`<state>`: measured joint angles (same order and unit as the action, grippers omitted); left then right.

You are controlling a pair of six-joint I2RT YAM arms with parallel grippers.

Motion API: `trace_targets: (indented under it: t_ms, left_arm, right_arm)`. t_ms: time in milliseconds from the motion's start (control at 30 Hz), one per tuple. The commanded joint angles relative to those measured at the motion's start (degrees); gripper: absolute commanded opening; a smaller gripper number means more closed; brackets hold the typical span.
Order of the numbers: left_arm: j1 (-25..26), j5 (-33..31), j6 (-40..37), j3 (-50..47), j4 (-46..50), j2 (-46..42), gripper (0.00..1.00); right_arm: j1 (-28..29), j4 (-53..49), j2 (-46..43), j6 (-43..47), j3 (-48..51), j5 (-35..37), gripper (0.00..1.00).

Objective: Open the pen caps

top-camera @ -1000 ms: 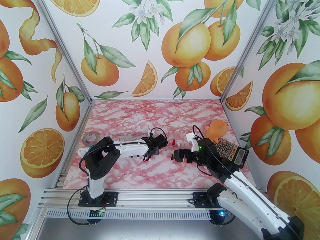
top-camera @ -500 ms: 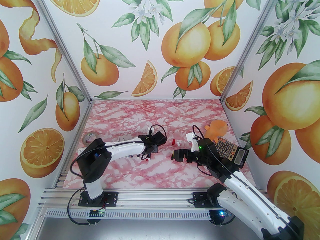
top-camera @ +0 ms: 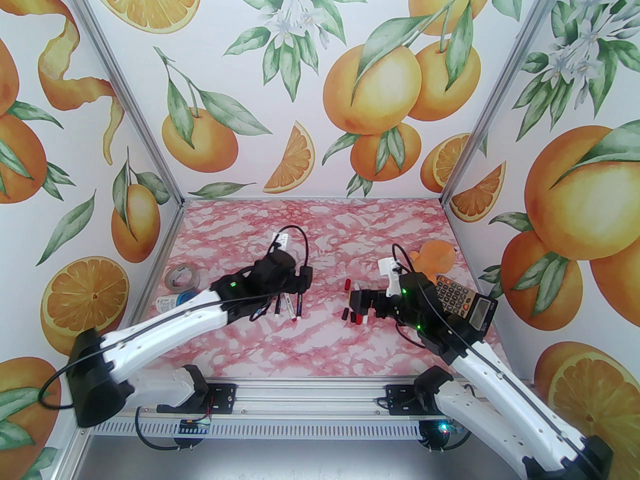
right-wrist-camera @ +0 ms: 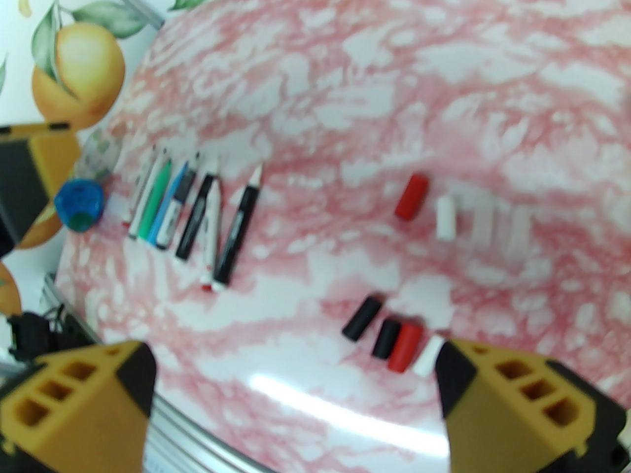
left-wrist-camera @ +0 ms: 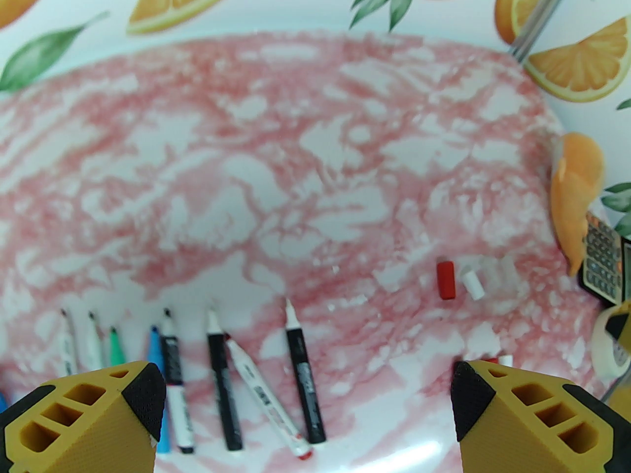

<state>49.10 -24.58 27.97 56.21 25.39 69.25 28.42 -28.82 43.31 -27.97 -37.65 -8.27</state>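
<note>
Several uncapped pens [left-wrist-camera: 222, 382] lie side by side on the pink marble table, tips pointing away; they also show as the pens [top-camera: 287, 308] and pens [right-wrist-camera: 197, 215]. My left gripper [left-wrist-camera: 305, 402] hovers just above them, open and empty; from above the left gripper [top-camera: 301, 282] sits over their far ends. Loose pen caps lie to the right: a red cap [right-wrist-camera: 411, 196] and a white cap [right-wrist-camera: 445, 217] farther back, and black, red and white caps [right-wrist-camera: 386, 338] nearer. My right gripper [right-wrist-camera: 296, 387] stands open and empty over the near caps [top-camera: 352, 316].
A tape roll [top-camera: 181, 276] and a blue-capped bottle [top-camera: 175, 300] sit at the table's left edge. An orange plush toy [top-camera: 435, 260] and a calculator [top-camera: 462, 303] lie at the right, behind my right wrist. The walls stand close on both sides.
My left gripper has opened and lifted back off the pen row, leaving a pen lying there. My right gripper has risen slightly, uncovering the caps under it.
</note>
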Motion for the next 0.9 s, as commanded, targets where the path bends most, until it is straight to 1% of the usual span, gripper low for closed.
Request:
trace_targets:
  t_ms: [0, 67, 133, 200, 267, 333, 433, 500, 533, 567, 633, 667, 733, 833, 867]
  left_arm:
    - [-3.49, -0.91, -8.34, -4.68, -4.41, -5.97, 1.00]
    - [-7.03, -0.02, -10.17, -7.89, -5.99, -9.33, 1.00]
    - [-11.36, 2.09, -10.99, -10.75, -7.38, -11.86, 1.00]
    - [-15.90, 3.01, -11.45, -13.49, -8.62, -13.59, 1.00]
    - [-18.11, 3.14, -14.95, -17.22, -12.50, -14.79, 1.00]
    - [-19.41, 0.49, -16.44, -20.29, -15.62, -15.60, 1.00]
    - [-22.81, -0.32, -18.67, -23.05, -18.20, -15.75, 1.00]
    - [-26.35, 0.23, -20.16, -24.88, -20.59, -14.98, 1.00]
    - [-27.99, 1.46, -21.74, -25.98, -22.54, -14.58, 1.00]
    - [-30.13, 4.07, -24.24, -27.64, -25.54, -14.13, 1.00]
    - [-33.53, 5.88, -24.76, -30.11, -30.34, -13.36, 1.00]
    - [-35.70, 7.61, -24.08, -29.96, -29.87, -13.13, 1.00]
    - [-38.80, 10.91, -25.27, -30.51, -32.82, -12.28, 1.00]
    - [-40.56, 10.75, -29.04, -32.39, -39.51, -11.07, 1.00]
    - [-40.99, 10.54, -31.85, -33.47, -42.84, -10.17, 1.00]
  right_arm:
    - [0.15, 1.16, 1.15, 0.28, -2.53, 7.38, 1.00]
    - [0.19, 1.99, 1.98, 0.45, -3.19, 10.22, 1.00]
    - [0.15, 2.84, 2.72, 0.29, -3.77, 14.74, 1.00]
    - [0.08, 4.63, 3.65, 2.17, -3.92, 17.13, 1.00]
    - [0.08, 6.53, 4.40, 4.33, -3.67, 19.16, 1.00]
    - [0.01, 8.39, 5.10, 6.00, -3.10, 21.95, 1.00]
    - [-0.17, 10.54, 6.14, 8.24, -2.28, 25.59, 1.00]
    - [-0.29, 11.15, 7.01, 8.93, -1.86, 28.69, 1.00]
    - [-0.35, 11.39, 7.31, 9.18, -1.67, 30.05, 1.00]
    - [-0.43, 11.58, 7.56, 9.48, -1.48, 31.08, 1.00]
    - [-0.64, 12.06, 7.84, 10.11, -1.13, 32.08, 1.00]
    - [-0.81, 12.29, 7.95, 10.67, -0.87, 32.10, 1.00]
    - [-1.00, 12.76, 8.06, 11.16, -0.59, 32.05, 1.00]
    - [-1.29, 14.10, 8.33, 11.56, 0.39, 32.00, 1.00]
    - [-1.38, 15.02, 8.45, 11.74, 0.99, 32.02, 1.00]
